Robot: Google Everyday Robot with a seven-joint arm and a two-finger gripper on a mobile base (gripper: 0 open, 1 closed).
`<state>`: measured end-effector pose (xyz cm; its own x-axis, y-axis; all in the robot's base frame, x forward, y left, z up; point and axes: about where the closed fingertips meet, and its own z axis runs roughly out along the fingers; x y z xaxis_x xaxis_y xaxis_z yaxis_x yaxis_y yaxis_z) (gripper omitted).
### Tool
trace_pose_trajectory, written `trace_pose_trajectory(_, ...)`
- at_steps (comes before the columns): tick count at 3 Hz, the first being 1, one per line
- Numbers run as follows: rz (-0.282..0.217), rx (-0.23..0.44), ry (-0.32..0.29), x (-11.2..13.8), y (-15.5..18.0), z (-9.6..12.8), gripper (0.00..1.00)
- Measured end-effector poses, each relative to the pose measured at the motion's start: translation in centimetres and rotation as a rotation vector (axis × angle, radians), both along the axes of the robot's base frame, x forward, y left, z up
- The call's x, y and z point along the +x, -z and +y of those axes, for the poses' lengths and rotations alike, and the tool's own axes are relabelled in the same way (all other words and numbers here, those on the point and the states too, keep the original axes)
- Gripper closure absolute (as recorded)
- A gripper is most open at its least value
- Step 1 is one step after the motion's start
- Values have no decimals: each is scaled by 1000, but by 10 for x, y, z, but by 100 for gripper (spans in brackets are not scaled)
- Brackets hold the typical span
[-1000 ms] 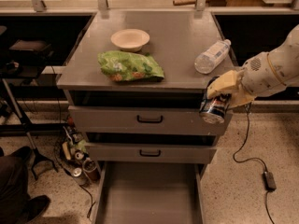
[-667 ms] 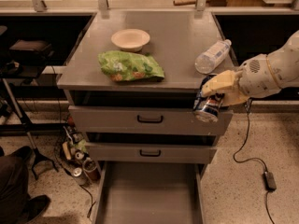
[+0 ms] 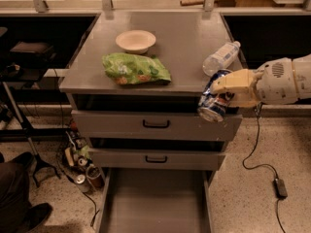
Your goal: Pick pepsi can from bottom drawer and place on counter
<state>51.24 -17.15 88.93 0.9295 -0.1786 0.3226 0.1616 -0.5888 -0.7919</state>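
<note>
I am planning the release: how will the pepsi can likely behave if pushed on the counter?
The pepsi can, held tilted by the claw at the counter's front right edge, is round, so lying down it would probably roll. Its wall looks dented, so it is likely thin and easily crushed.

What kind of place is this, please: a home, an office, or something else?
Probably a robot lab or workshop, not a home: a grey metal drawer cabinet, loose cables on the speckled floor, and a gripper holding the pepsi can at the counter's front right edge.
</note>
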Motion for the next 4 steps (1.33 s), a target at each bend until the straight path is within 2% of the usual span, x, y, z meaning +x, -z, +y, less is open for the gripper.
trace_pose_trajectory(1,7,111,61,1,-25,9,100)
trace_pose_trajectory(3,113,315,231,32,-66,39,100)
trace_pose_trajectory(4,123,330,246,35,-69,42,100)
